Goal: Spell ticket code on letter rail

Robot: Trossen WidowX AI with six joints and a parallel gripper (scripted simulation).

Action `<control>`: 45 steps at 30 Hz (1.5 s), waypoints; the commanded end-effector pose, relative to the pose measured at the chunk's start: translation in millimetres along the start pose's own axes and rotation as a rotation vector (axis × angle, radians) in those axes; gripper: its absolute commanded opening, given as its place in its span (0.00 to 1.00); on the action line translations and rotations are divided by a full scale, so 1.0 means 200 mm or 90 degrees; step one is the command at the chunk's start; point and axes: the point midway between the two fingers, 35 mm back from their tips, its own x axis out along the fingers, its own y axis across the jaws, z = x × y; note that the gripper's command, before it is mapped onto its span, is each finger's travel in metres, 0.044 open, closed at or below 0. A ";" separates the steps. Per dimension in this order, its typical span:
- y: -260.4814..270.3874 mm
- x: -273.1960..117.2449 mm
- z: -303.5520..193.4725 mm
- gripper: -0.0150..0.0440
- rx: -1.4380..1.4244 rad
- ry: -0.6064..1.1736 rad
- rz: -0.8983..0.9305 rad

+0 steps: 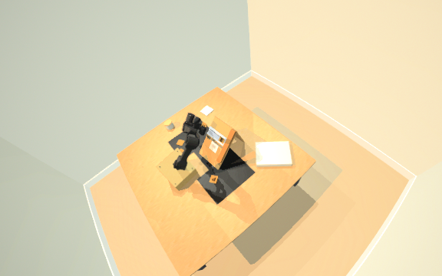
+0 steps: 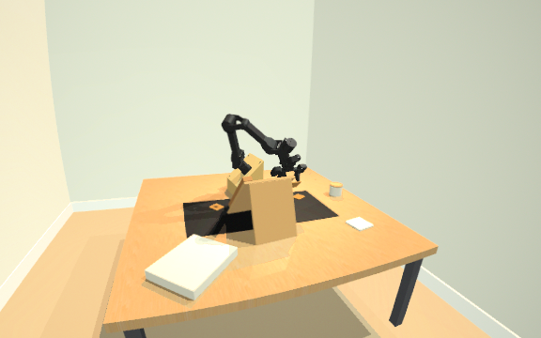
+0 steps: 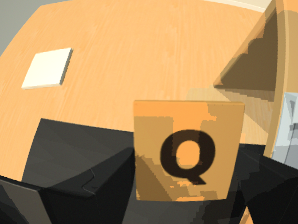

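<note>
My gripper (image 1: 204,127) (image 2: 296,182) (image 3: 185,167) is shut on the Q tile (image 3: 187,112), held off the table beside the slanted board (image 1: 219,154) (image 2: 274,213). The wrist view shows the Q upright and facing the camera. The letter rail (image 1: 216,134) is a pale strip across the board, with a small dark and orange patch near its right end, too small to read. A pale ticket (image 1: 213,146) is on the board below it; its print is unreadable. One loose tile (image 1: 213,179) (image 2: 216,207) and another loose tile (image 1: 180,142) (image 2: 299,196) lie on the dark mat (image 1: 241,173) (image 2: 317,212).
A white slab (image 1: 274,153) (image 2: 192,267) lies beyond the board. A small white square (image 1: 206,110) (image 2: 359,223) (image 3: 48,69) and a lidded jar (image 1: 169,125) (image 2: 335,190) are near the table's edge. The arm stands on a tan block (image 1: 175,178) (image 2: 256,164).
</note>
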 end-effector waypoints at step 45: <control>-0.13 0.00 0.01 0.25 -0.001 -0.002 0.002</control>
